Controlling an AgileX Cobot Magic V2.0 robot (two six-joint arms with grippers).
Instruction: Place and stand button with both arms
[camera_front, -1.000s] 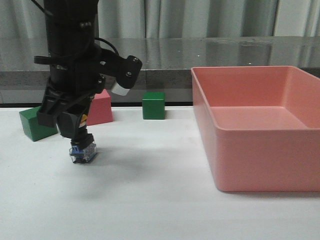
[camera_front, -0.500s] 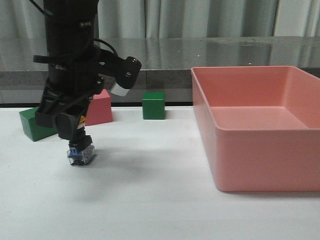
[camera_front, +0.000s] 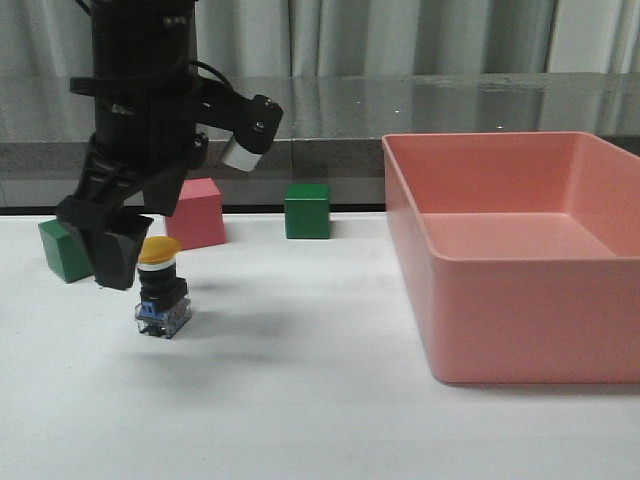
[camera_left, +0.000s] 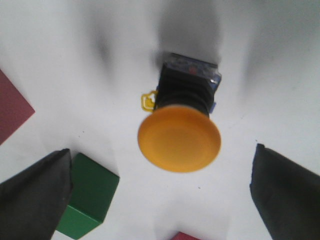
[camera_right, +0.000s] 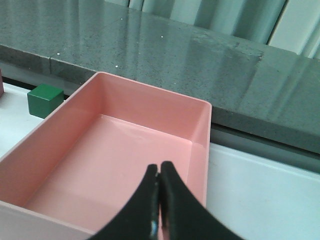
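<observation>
The button (camera_front: 161, 292) stands upright on the white table, yellow cap up and blue-clear base down. In the left wrist view the button (camera_left: 181, 136) is seen from above, free between the fingers. My left gripper (camera_front: 135, 268) is open and just above the button, its fingers (camera_left: 35, 197) wide apart on either side of the cap and not touching it. My right gripper (camera_right: 159, 172) is shut and empty, held in front of the pink bin (camera_right: 150, 97). The right arm is out of the front view.
The large pink bin (camera_front: 500, 142) fills the right of the table. A pink cube (camera_front: 198, 213) and a green cube (camera_front: 62, 250) sit just behind the button; another green cube (camera_front: 307, 210) stands farther right. A grey ledge runs along the back.
My left gripper has opened, let go of the button and risen. The button now stands on the table with its yellow cap showing.
</observation>
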